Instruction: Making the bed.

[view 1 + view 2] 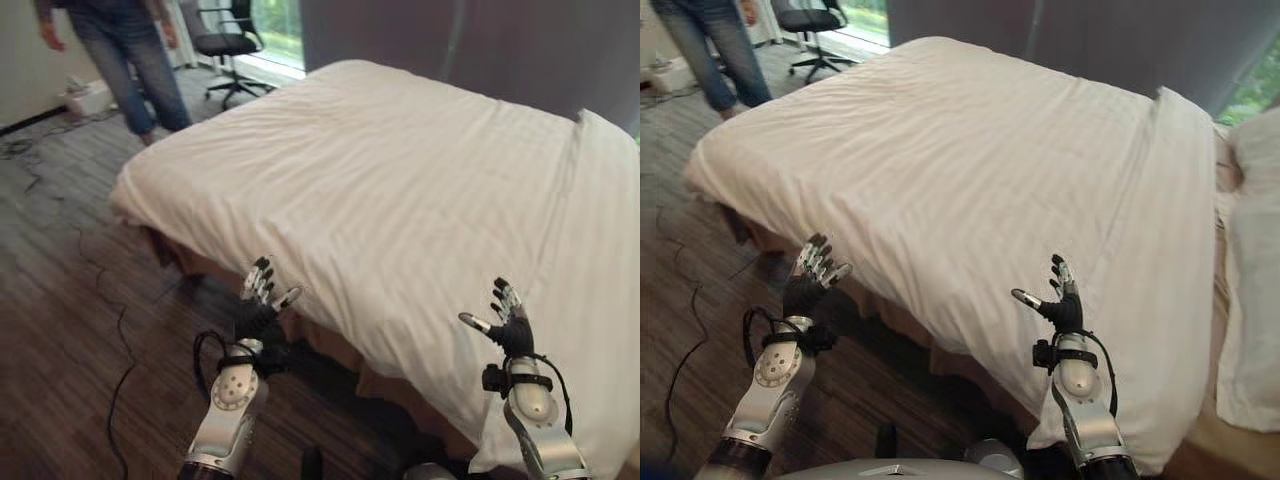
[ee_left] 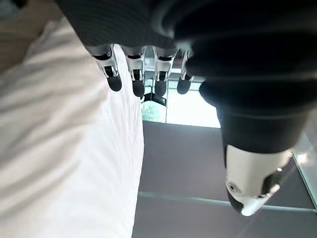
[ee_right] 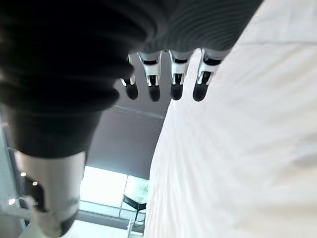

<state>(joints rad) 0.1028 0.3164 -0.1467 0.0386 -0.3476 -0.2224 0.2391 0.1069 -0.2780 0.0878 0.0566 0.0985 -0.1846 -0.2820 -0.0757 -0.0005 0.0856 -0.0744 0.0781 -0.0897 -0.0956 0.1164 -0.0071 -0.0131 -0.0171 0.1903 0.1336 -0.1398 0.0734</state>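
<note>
White duvet (image 1: 400,190) spread flat over the bed (image 1: 330,345), covering most of the top and draping over the near edge and the corner by the right arm; faint stripe weave, a few shallow wrinkles. Brownish bed base shows under the hanging edge. Dark wood-look floor (image 1: 60,300) to the robot's left of the bed. Grey curtain (image 1: 470,40) behind the far side. Pillow (image 1: 1250,280) lies off the far right beside the duvet's edge. Person (image 1: 125,50) in jeans stands on the floor past the bed's far left corner, office chair (image 1: 225,40) near them. Left hand (image 1: 258,310) raised by the bed's near edge, fingers straight and spread, holding nothing, apart from the cloth. Right hand (image 1: 1060,305) raised over the draped duvet near the corner, fingers extended, thumb out, nothing grasped.
</note>
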